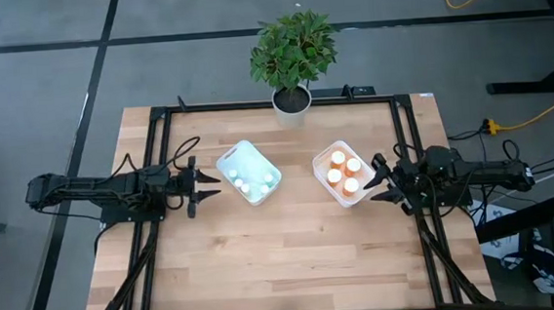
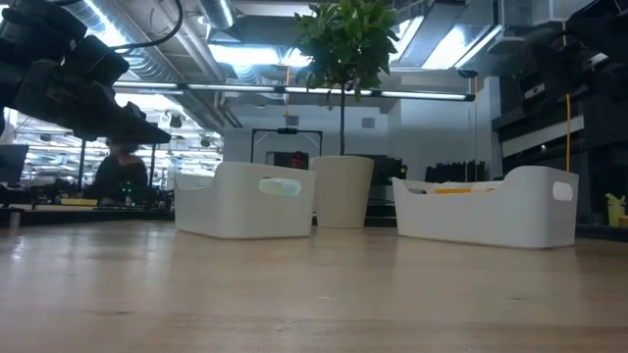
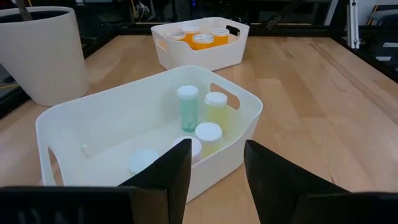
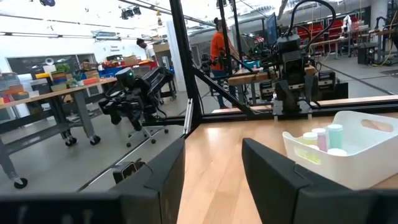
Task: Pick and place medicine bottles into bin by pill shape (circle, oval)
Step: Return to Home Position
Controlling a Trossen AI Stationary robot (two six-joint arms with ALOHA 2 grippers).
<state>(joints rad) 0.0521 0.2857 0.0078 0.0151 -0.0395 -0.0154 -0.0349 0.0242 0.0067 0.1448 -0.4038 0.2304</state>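
Observation:
Two white bins stand mid-table. The left bin (image 1: pixel 249 174) holds several pale teal and yellow-green medicine bottles (image 3: pixel 188 107) with white caps, all upright on the bin floor. The right bin (image 1: pixel 344 175) holds several orange bottles (image 1: pixel 339 158) standing upright. My left gripper (image 1: pixel 204 186) is just left of the left bin, pointing at it, open with nothing between its fingers (image 3: pixel 177 168). My right gripper (image 1: pixel 377 179) is just right of the right bin, also open and empty (image 4: pixel 212 168); it points slightly up, across the table.
A potted plant in a white pot (image 1: pixel 293 100) stands at the table's far edge, between the bins. A black frame (image 1: pixel 157 114) runs around the table's sides. Bare wood (image 1: pixel 294 261) stretches between the bins and the near edge.

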